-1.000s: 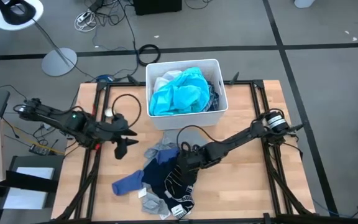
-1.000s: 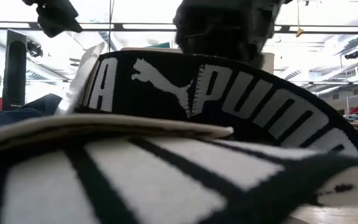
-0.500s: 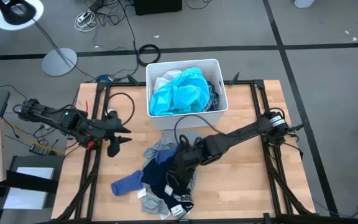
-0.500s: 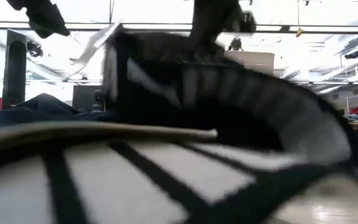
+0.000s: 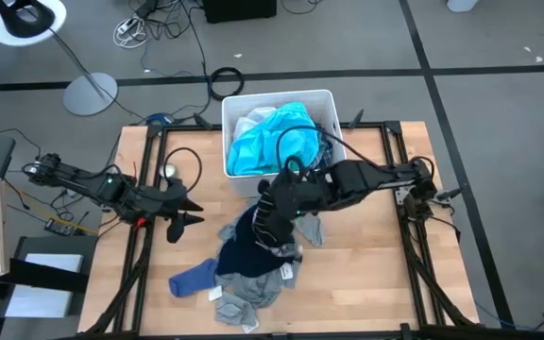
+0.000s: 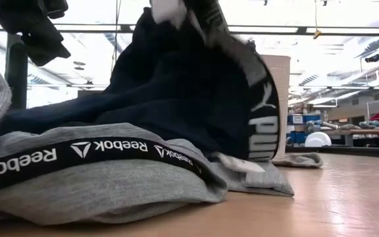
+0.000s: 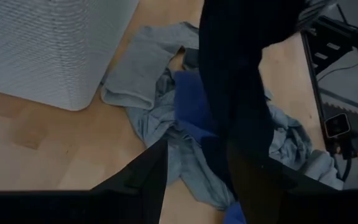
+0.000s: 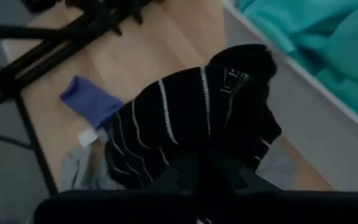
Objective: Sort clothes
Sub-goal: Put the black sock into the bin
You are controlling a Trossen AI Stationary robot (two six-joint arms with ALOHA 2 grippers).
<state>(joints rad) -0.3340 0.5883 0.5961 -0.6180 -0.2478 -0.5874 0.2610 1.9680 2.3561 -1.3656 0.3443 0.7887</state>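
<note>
The right claw (image 5: 274, 210) is clamped on a dark navy, white-striped soft garment (image 5: 258, 238) and holds it above the wooden worktop (image 5: 366, 274), just in front of the white rectangular plastic bin (image 5: 286, 179). The cloth hangs down from the claw onto the heap of grey garments (image 5: 253, 288), beside a blue sock (image 5: 193, 280). A turquoise top (image 5: 270, 142) fills the bin. The left claw (image 5: 179, 219) hovers near the worktop's left edge, fingers spread and holding nothing.

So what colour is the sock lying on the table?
Blue; the blue sock shows best in the high view.
</note>
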